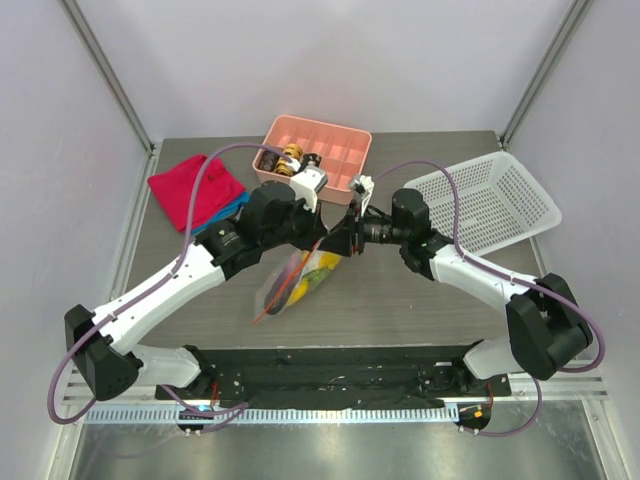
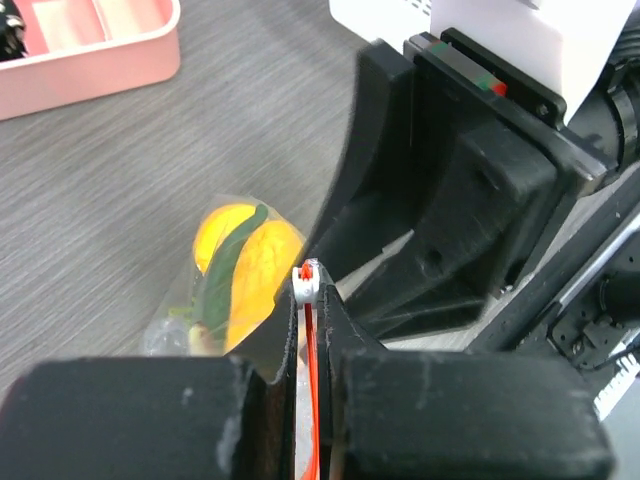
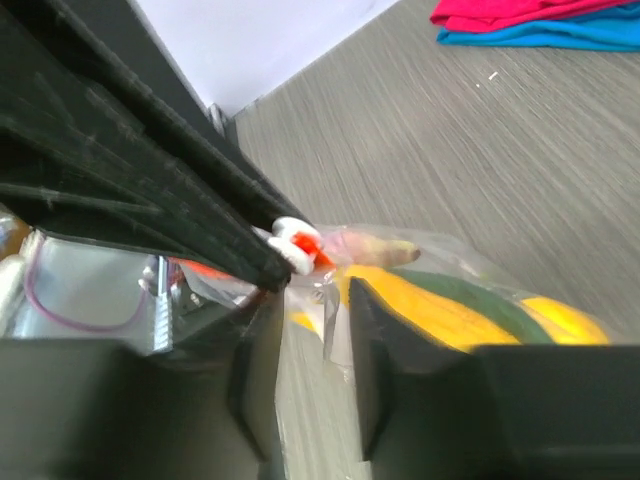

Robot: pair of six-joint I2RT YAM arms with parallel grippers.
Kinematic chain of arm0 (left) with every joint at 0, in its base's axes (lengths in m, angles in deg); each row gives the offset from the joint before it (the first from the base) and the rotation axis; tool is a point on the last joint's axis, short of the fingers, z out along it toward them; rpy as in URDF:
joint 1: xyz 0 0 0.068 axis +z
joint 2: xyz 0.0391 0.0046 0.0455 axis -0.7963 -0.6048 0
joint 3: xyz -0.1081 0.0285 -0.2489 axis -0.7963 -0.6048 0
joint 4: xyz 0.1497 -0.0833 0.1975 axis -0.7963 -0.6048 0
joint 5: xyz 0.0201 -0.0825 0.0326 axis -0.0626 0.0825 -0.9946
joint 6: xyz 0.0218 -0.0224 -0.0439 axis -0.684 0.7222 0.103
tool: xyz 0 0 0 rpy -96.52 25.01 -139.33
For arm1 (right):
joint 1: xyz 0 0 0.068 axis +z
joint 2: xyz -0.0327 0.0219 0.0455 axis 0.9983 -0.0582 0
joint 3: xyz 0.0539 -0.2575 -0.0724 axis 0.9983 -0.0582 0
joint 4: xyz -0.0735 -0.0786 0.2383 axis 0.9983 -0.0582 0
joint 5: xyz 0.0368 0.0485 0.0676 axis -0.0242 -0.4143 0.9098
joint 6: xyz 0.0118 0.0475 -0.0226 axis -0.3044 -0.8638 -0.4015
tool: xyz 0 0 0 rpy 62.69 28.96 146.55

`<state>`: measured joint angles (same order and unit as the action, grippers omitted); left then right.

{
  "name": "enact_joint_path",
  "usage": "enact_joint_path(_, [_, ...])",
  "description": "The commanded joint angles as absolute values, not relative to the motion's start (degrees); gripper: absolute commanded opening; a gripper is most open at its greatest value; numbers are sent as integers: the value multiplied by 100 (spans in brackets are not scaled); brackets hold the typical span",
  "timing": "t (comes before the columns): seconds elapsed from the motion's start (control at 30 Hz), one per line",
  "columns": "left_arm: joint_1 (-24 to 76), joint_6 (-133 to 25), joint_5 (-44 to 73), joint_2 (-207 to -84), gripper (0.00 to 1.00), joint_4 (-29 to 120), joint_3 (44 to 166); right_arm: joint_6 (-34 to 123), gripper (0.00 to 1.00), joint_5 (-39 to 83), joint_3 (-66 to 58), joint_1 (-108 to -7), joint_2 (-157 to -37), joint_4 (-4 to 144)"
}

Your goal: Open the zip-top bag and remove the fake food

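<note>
No text can be read in any view. White marks stand on a strip beyond the table's front edge at the left wrist view's edge, too cropped to make out.

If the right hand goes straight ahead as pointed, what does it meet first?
The zip-top bag, its top edge lying between the fingers of the right hand; just behind it, the left hand pinching the zipper, though depth is unclear.

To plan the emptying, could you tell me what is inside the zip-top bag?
Through the zip-top bag, yellow pieces and a long green vegetable show. Anything beneath or behind those is covered and cannot be made out.
</note>
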<state>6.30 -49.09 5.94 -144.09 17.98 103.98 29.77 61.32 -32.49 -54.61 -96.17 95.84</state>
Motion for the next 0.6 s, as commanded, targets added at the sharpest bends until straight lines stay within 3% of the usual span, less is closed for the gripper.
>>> enact_joint_path(0.0, [734,-5134,1022,-14293,0,1825,10567,3697,53,6566,-2929,-5423,-9335,9242])
enact_joint_path(0.1, [778,-5222,1304,-14231,0,1799,10558,4190,59,6715,-2728,-5414,-9379,8821])
enact_joint_path(0.17, [822,-5222,1392,-14214,0,1763,10575,4305,53,6900,-2631,-5423,-9484,8784])
enact_joint_path(0.2, [831,-5248,1471,-14214,0,1763,10567,4305,39,6944,-2561,-5414,-9545,8775])
enact_joint_path(0.23, [840,-5248,1463,-14205,0,1763,10567,4288,34,7093,-2543,-5423,-9581,8792])
enact_joint_path(0.27, [848,-5248,1472,-14205,0,1746,10567,4270,20,7103,-2534,-5423,-9642,8810])
enact_joint_path(0.37, [875,-5283,1533,-14187,0,1693,10576,4235,1,7050,-2577,-5423,-9651,8871])
enact_joint_path(0.57, [910,-5318,1516,-14003,0,1631,10435,4121,1,6490,-2744,-5458,-9555,8985])
